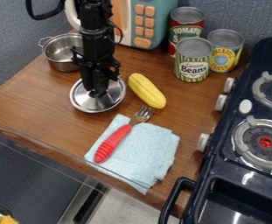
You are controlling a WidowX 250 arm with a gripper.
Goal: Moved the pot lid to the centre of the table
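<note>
- gripper (pixel 96 91) upright over middle of pot lid (pixel 97 104), presumably for balanced lifting
- clenched or released: clenched
- corn (pixel 147 90) beside gripper, might obstruct

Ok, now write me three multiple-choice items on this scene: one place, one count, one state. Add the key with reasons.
1. The fork's red handle lies
A) on the stove
B) on the cloth
C) under the corn

2. How many cans stand there?
A) three
B) two
C) five

3. The pot is
A) covered
B) upside down
C) upright and uncovered

Key:
1 B: blue cloth shows on both sides of it.
2 A: three separate round tops show.
3 C: its inside shows, and the gripper holds the lid.
</note>
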